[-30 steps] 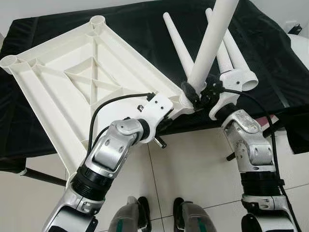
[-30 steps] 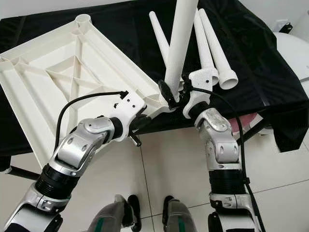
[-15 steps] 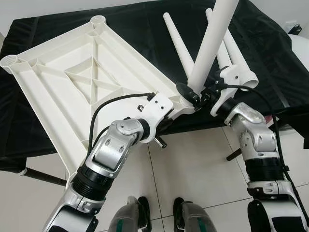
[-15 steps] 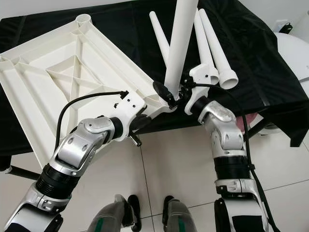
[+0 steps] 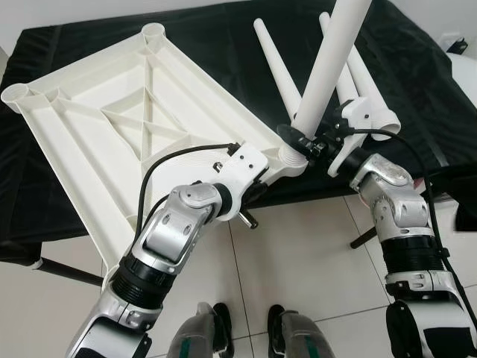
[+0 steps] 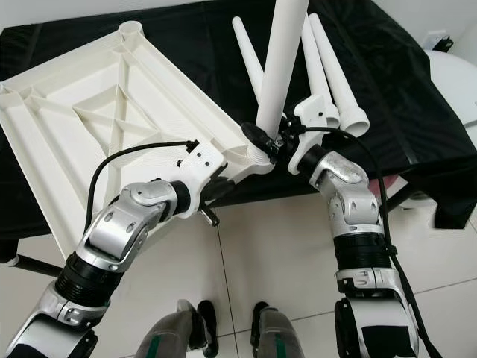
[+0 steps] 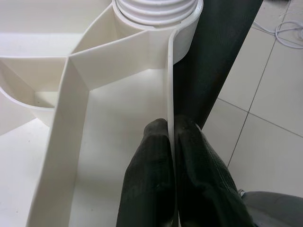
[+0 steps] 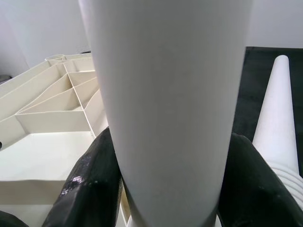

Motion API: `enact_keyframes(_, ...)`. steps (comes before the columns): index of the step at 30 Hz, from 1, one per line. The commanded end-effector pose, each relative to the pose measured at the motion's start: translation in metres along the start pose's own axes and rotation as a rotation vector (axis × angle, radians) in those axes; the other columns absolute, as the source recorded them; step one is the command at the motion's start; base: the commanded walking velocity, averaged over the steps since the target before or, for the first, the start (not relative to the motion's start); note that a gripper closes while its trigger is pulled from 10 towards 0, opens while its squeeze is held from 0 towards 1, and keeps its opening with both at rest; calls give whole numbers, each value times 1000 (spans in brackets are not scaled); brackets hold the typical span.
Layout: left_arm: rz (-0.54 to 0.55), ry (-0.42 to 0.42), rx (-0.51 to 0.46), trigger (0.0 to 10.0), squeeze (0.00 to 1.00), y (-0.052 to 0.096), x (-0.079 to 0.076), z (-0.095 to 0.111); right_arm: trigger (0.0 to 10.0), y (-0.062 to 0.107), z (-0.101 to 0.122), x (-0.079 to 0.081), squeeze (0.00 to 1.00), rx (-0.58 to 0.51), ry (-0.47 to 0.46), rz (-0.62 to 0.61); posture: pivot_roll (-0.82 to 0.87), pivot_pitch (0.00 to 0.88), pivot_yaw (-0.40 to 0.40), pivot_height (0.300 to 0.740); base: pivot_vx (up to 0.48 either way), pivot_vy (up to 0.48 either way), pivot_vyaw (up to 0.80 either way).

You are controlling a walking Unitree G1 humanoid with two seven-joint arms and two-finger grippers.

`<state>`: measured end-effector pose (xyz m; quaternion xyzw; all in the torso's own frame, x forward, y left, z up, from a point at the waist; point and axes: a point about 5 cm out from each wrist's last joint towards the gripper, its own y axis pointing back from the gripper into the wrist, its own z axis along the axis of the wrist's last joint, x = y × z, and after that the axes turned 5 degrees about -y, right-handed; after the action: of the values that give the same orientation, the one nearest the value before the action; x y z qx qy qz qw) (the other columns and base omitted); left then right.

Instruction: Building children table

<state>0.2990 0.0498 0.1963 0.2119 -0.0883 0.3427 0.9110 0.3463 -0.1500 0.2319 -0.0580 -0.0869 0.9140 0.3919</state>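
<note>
A white ribbed tabletop (image 5: 141, 112) lies upside down on the black-covered table. My left gripper (image 7: 171, 127) is shut on its thin rim (image 7: 170, 85), just short of the near corner socket (image 5: 292, 156). A white leg (image 5: 328, 67) stands in that socket, leaning slightly. My right gripper (image 5: 302, 140) is shut around the leg's base, its black fingers (image 8: 90, 179) on either side of the leg (image 8: 165, 94). Three loose legs (image 6: 332, 60) lie on the cloth behind it.
The black cloth (image 5: 417, 67) hangs over the table's front edge. Tiled floor (image 5: 298, 253) and my feet (image 5: 246, 335) are below. A white rounded object (image 6: 458, 82) sits at the far right. A dark table leg (image 5: 67, 272) slants at lower left.
My right wrist has turned at the leg's base and its forearm has swung to the right. The leg stays in the socket. The left arm holds still.
</note>
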Motion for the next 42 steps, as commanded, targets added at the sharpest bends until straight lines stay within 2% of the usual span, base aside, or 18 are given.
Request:
enact_keyframes(1,53,9,23,10000,0,1,5,-4,0,0,-2,2,0,-23,-35,20,-95,200,44,740,0,0,0)
enact_keyframes(5,52,8,23,10000,0,1,5,-4,0,1,-2,1,0,-25,-34,7,-95,200,44,740,0,0,0)
enact_keyframes(6,52,8,23,10000,0,1,5,-4,2039,1,-3,1,0,-26,-35,1,-95,200,44,740,0,0,0)
enact_keyframes(7,52,8,23,10000,0,1,5,-4,8667,2,-3,2,0,-27,-36,-7,-101,200,45,740,0,0,0)
enact_keyframes(9,52,8,23,10000,0,1,5,-4,8667,2,-3,2,0,-27,-36,-7,-101,200,45,740,0,0,0)
enact_keyframes(10,53,8,22,10000,0,1,5,-4,10000,2,-3,3,0,-33,-42,-19,-100,198,44,740,0,0,0)
enact_keyframes(24,51,8,20,10000,0,1,3,-5,10000,0,7,16,0,-121,-47,-144,-103,188,37,740,0,0,0)
enact_keyframes(27,50,8,22,10000,0,0,2,-5,10000,1,10,23,0,-149,-49,-191,-104,183,35,740,0,0,0)
enact_keyframes(31,50,8,22,10000,0,0,2,-5,10000,1,10,25,0,-154,-51,-200,-104,183,35,740,0,0,0)
enact_keyframes(32,48,6,22,10000,0,0,2,-6,10000,1,12,33,0,-176,-38,-240,-106,176,36,740,0,0,0)
enact_keyframes(35,47,4,22,10000,0,1,2,-6,10000,0,14,39,0,-182,-23,-289,-108,173,36,740,0,0,0)
enact_keyframes(40,46,3,23,10000,0,1,1,-6,10000,-1,15,43,0,-182,-13,-335,-107,171,34,740,0,0,0)
enact_keyframes(42,46,4,23,10000,0,1,1,-7,10000,-2,15,47,0,-169,20,-413,-106,171,34,740,0,0,0)
